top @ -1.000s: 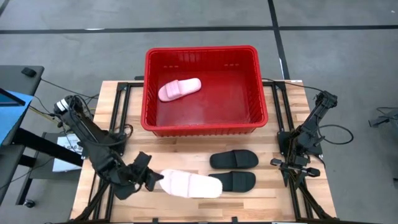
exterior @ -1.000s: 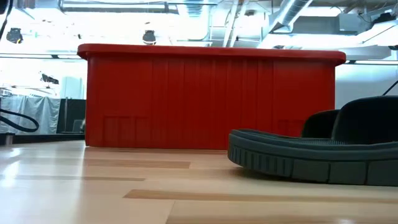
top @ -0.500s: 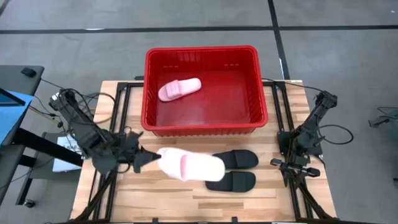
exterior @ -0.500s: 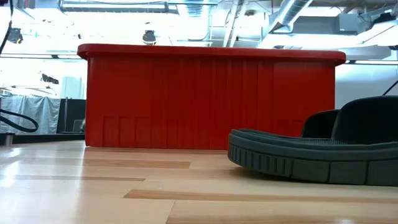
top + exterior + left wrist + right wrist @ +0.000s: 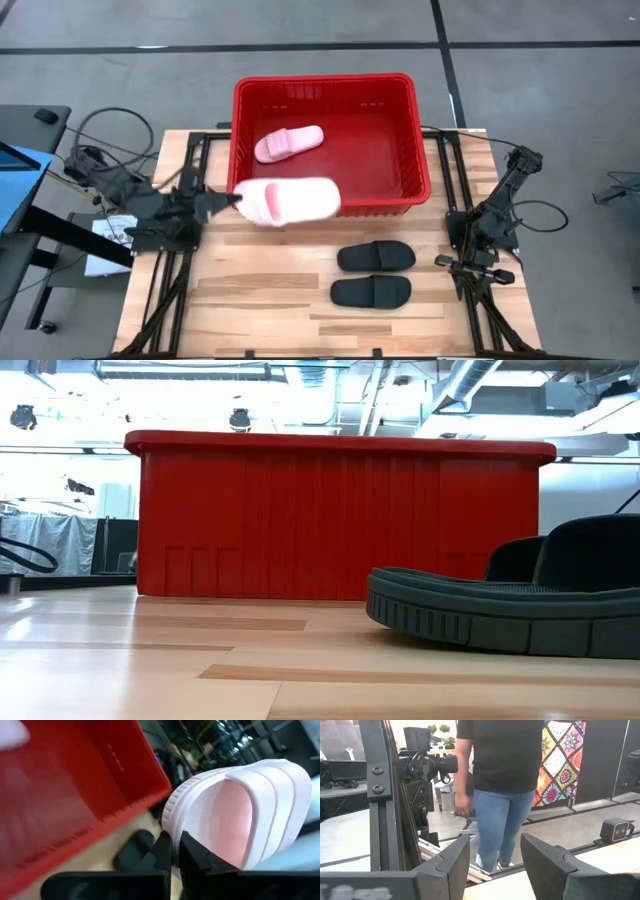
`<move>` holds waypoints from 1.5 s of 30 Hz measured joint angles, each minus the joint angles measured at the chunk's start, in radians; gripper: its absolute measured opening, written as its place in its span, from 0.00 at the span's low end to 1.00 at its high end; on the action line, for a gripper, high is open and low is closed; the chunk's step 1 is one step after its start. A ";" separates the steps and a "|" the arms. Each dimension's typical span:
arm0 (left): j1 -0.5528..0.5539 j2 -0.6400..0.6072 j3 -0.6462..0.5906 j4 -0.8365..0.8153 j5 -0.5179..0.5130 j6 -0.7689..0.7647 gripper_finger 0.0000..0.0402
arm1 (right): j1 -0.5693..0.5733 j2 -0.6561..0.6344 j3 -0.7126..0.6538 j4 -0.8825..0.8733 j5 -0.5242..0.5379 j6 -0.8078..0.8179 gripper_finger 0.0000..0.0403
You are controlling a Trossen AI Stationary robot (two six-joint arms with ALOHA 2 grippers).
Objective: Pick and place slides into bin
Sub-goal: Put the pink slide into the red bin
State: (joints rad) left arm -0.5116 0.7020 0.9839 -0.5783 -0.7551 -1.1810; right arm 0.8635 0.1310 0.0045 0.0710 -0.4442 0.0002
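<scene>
My left gripper (image 5: 232,200) is shut on a pale pink slide (image 5: 288,200), held in the air over the near rim of the red bin (image 5: 325,208). It also shows in the left wrist view (image 5: 240,815). A second pink slide (image 5: 288,143) lies sole down on the bin's floor at the far left. Two black slides (image 5: 375,257) (image 5: 371,292) lie side by side on the table near the bin; one shows in the low view (image 5: 510,600). My right gripper (image 5: 492,865) is open and empty, parked at the table's right edge. My left gripper pinches the pink slide's sole edge at its heel end (image 5: 172,827) between its two fingers. The fingers come level from the table's left side, along the slide's length. The slide is lifted clear, reaching out past the fingers toward the right over the bin's near rim.
The wooden tabletop (image 5: 250,300) has bare room at the near left. A person in jeans (image 5: 502,795) stands beyond the table's near side. Black frame rails (image 5: 190,180) run along both sides of the table.
My left gripper has risen from the table's near left and gone toward the far edge, up to the bin, carrying the pink slide. The slide has been lifted clear of the table and now hangs over the bin's near rim.
</scene>
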 joint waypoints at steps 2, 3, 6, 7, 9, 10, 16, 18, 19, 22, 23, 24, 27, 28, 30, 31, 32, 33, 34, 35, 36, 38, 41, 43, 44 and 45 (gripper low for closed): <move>0.056 -0.006 0.044 -0.079 0.014 0.001 0.00 | 0.000 0.000 0.000 0.000 0.000 0.000 0.41; 0.085 -0.005 0.072 -0.127 0.018 0.001 0.00 | 0.000 0.000 0.000 0.000 0.000 0.000 0.41; 0.176 0.016 0.163 -0.233 0.032 0.010 0.00 | 0.000 0.000 0.000 0.000 0.000 0.000 0.41; 0.209 0.027 0.194 -0.255 0.037 0.017 0.00 | 0.000 0.000 0.000 0.000 0.000 0.000 0.41; 0.278 0.058 0.260 -0.304 0.049 0.024 0.00 | 0.000 0.000 0.000 0.000 0.000 0.000 0.41; 0.314 0.077 0.296 -0.333 0.062 0.025 0.00 | 0.000 0.000 0.000 0.000 0.000 0.000 0.41; 0.560 0.241 0.516 -0.532 0.192 0.022 0.00 | 0.000 0.000 0.000 0.000 0.000 0.000 0.41; 0.640 0.305 0.580 -0.568 0.262 0.028 0.00 | 0.000 0.000 0.000 0.000 0.000 0.000 0.41; 0.679 0.340 0.612 -0.576 0.305 0.038 0.00 | 0.000 0.000 0.000 0.000 0.000 0.000 0.41; 0.780 0.437 0.698 -0.622 0.416 0.067 0.00 | 0.000 0.000 0.000 0.000 0.000 0.000 0.41; 0.810 0.467 0.724 -0.636 0.452 0.080 0.00 | 0.000 0.000 0.000 0.000 0.000 0.000 0.41; 0.837 0.498 0.749 -0.653 0.482 0.093 0.00 | 0.000 0.000 0.000 0.000 0.000 0.000 0.41; 0.905 0.579 0.788 -0.688 0.552 0.121 0.00 | 0.000 0.000 0.000 0.000 0.000 0.000 0.41; 0.920 0.599 0.792 -0.688 0.567 0.127 0.00 | 0.000 0.000 0.000 0.000 0.000 0.000 0.41; 0.946 0.633 0.793 -0.690 0.604 0.144 0.00 | 0.000 0.000 0.000 0.000 0.000 0.000 0.41; 0.958 0.650 0.793 -0.692 0.625 0.151 0.00 | 0.000 0.000 0.000 0.000 0.000 0.000 0.41; 0.967 0.667 0.793 -0.693 0.645 0.158 0.00 | 0.000 0.000 0.000 0.000 0.000 0.000 0.41; 0.974 0.685 0.793 -0.693 0.663 0.166 0.00 | 0.000 0.000 0.000 0.000 0.000 0.000 0.41; 0.979 0.700 0.793 -0.693 0.680 0.174 0.00 | 0.000 0.000 0.000 0.000 0.000 0.000 0.41; 0.984 0.714 0.793 -0.693 0.695 0.181 0.00 | 0.000 0.000 0.000 0.000 0.000 0.000 0.41; 0.989 0.725 0.793 -0.695 0.706 0.191 0.00 | 0.000 0.000 0.000 0.000 0.000 0.000 0.41; 0.997 0.741 0.793 -0.709 0.724 0.202 0.00 | 0.000 0.000 0.000 0.000 0.000 0.000 0.41; 1.023 0.757 0.793 -0.737 0.742 0.210 0.00 | 0.000 0.000 0.000 0.000 0.000 0.000 0.41; 1.043 0.758 0.793 -0.769 0.751 0.221 0.00 | 0.000 0.000 0.000 0.000 0.000 0.000 0.41; 1.053 0.758 0.793 -0.791 0.751 0.222 0.00 | 0.000 0.000 0.000 0.000 0.000 0.000 0.41; 1.061 0.758 0.793 -0.810 0.752 0.223 0.00 | 0.000 0.000 0.000 0.000 0.000 0.000 0.41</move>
State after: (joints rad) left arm 0.5490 1.4597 1.7767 -1.3881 -0.0035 -0.9577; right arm 0.8632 0.1314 0.0046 0.0711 -0.4442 0.0003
